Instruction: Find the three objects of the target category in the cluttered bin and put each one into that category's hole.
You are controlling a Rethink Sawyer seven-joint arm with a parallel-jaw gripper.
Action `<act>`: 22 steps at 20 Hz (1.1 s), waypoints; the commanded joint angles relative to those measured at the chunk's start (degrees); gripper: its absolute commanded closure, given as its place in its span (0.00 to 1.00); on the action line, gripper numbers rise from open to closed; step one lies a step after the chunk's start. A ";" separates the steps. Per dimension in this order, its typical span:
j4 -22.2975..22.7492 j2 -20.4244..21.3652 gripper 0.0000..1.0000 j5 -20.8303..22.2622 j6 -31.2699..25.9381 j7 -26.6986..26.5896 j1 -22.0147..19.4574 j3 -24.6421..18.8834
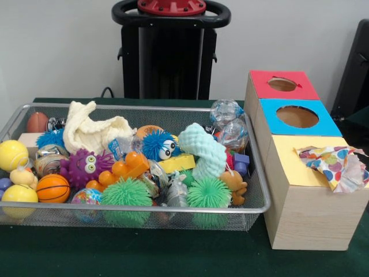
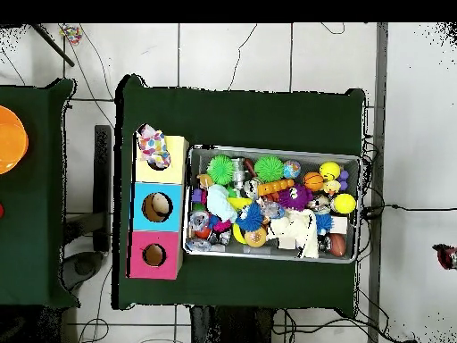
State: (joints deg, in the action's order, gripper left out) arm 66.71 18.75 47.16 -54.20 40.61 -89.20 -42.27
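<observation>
Green spiky balls [image 1: 127,193] press bin's [image 1: 262,202] near wall, toys heaped loose for searching. Target category unclear; cloth [image 1: 337,164] plugs yellow hole at box's [image 1: 305,219] near end, blue hole [image 1: 297,116] and red hole [image 1: 282,84] beyond, toward twelve o'clock. Arm drawn back; pincer unseen, state unknowable.

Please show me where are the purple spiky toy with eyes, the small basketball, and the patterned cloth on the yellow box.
purple spiky toy [image 1: 86,168], front view, on its body beside the eyes.
small basketball [image 1: 52,188], front view, on its middle.
patterned cloth [image 1: 334,164], front view, on its dotted centre.
</observation>
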 commanded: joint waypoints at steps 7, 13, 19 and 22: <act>24.64 10.54 1.00 -2.57 14.50 20.65 -3.44 14.51; 29.83 11.59 1.00 -2.56 20.29 17.92 -5.65 17.43; 34.26 13.72 1.00 -1.80 23.66 15.23 -7.25 20.23; 35.47 14.00 1.00 -1.75 24.97 14.01 -7.66 20.90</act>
State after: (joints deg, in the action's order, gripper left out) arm 92.39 31.37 45.55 -33.45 45.35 -97.29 -25.28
